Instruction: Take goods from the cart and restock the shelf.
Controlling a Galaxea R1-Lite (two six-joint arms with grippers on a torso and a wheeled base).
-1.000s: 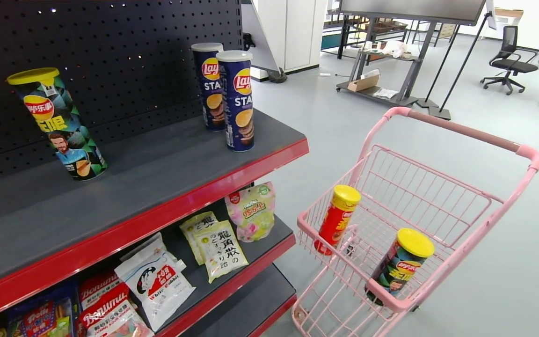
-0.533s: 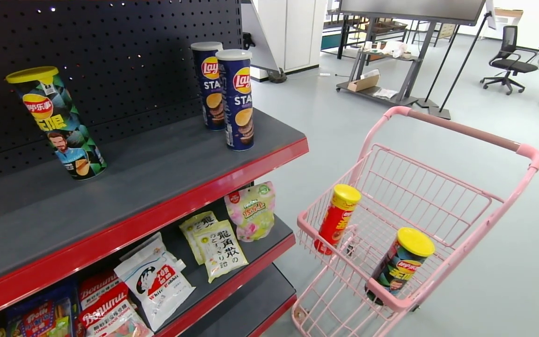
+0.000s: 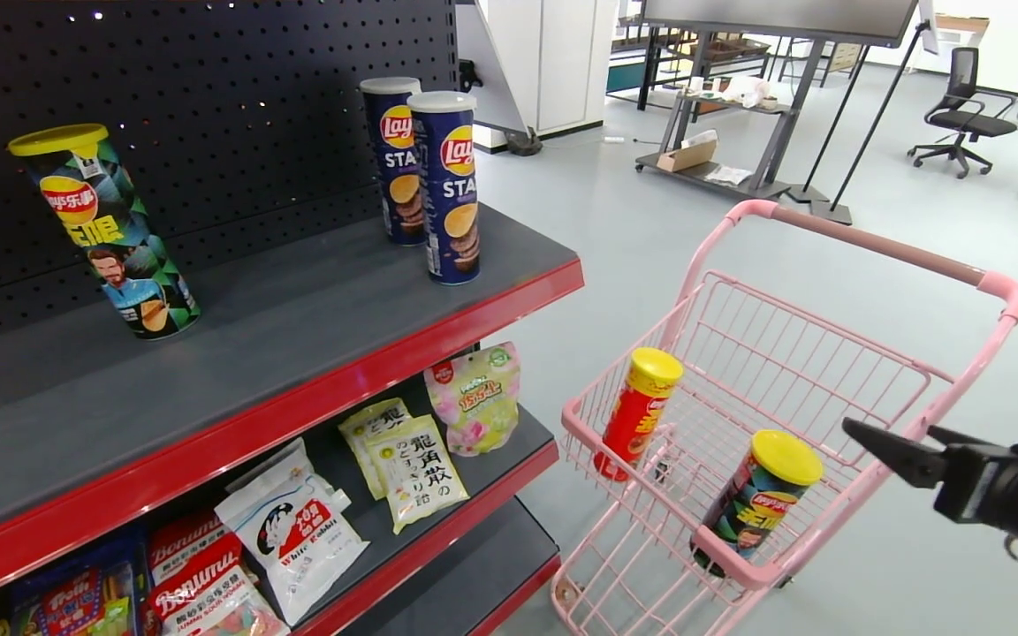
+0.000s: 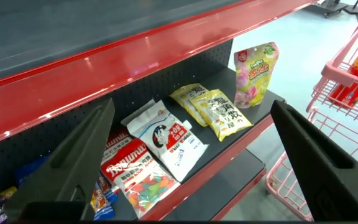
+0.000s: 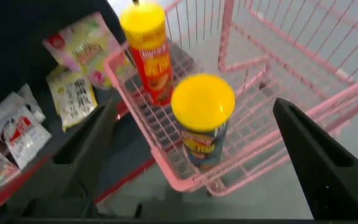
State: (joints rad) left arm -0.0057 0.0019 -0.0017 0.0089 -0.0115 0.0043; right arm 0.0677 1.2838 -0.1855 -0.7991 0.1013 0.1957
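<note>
Where the goods sit: the pink cart (image 3: 871, 243) holds 2 cans, a red can (image 3: 641, 411) and a dark can (image 3: 756, 499), both with yellow lids, both leaning against the wire.
Shelf: the top board (image 3: 297, 327) carries 3 cans: 1 yellow-lidded can (image 3: 107, 234) far from the cart, and 2 blue cans (image 3: 447, 190) side by side at the end nearest it.
Lower board: snack bags lie flat there, among them a white bag (image 4: 166, 140) and 2 yellow bags (image 4: 213, 112); a pink-green bag (image 4: 257, 74) stands upright.
Right gripper (image 5: 192, 109): released, its fingers (image 5: 86, 149) spread wide and holding nothing.
Dark can from that gripper: straight ahead of the spread fingers, near but untouched; from the head view the gripper stands just outside the cart's side rail, beside this can.
Red can from that gripper: beyond the dark can, farther off, at the cart corner nearest the shelf.
Left gripper (image 4: 192, 106): also released and holding nothing, facing the lower board's bags, the cart's corner off to one side.
Head view alone: the 3 shelved cans.
Right wrist view and head view: both cart lids seen from above.
</note>
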